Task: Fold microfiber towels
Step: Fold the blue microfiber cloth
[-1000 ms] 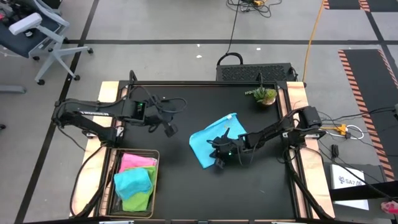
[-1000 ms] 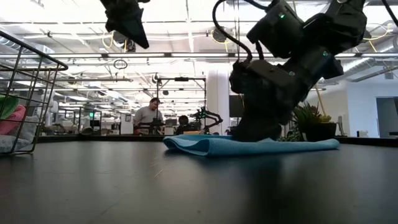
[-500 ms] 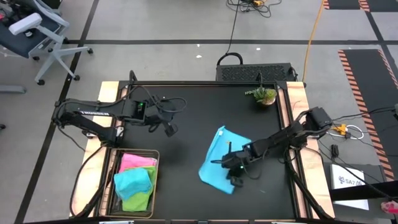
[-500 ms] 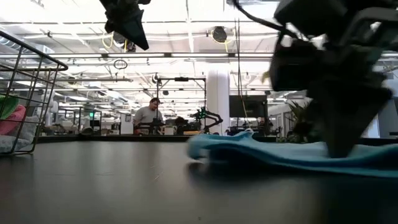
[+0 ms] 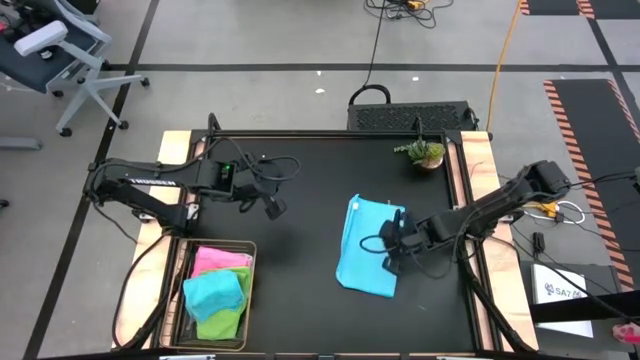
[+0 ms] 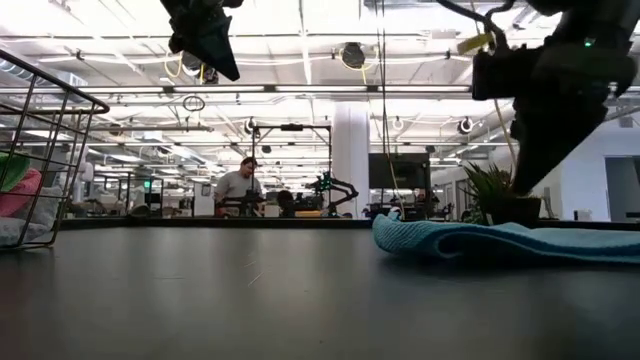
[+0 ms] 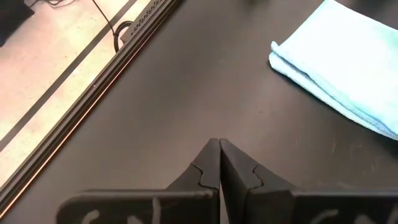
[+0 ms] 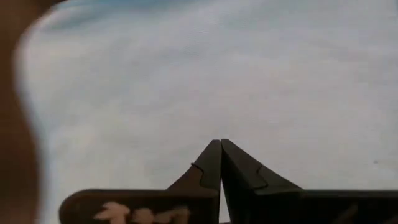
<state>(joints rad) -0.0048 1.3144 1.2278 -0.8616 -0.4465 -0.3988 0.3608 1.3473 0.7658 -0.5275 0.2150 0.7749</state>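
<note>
Since a second ago your right gripper (image 5: 392, 240) has turned the light blue towel (image 5: 366, 260) roughly in place, so it now lies as a long folded strip, its near end pointing roughly toward the plant and its far end toward the table's front edge. The right gripper, fingers clenched together, sits at the towel's plant-side long edge; in its wrist view the closed tips (image 8: 220, 149) rest right over blue cloth, and you cannot tell whether any fabric is pinched.

Your left gripper (image 5: 274, 208) has not moved: it hangs clenched and empty above bare table (image 5: 300, 290), well apart from the plant and just beyond the wire basket (image 5: 180, 300), which holds the pink towel (image 5: 218, 259), teal towel (image 5: 214, 291) and green towel (image 5: 222, 324).

Between basket and blue towel you have a wide open stretch of tabletop. On the plant's side the towel lies well clear of the table's right rail.
</note>
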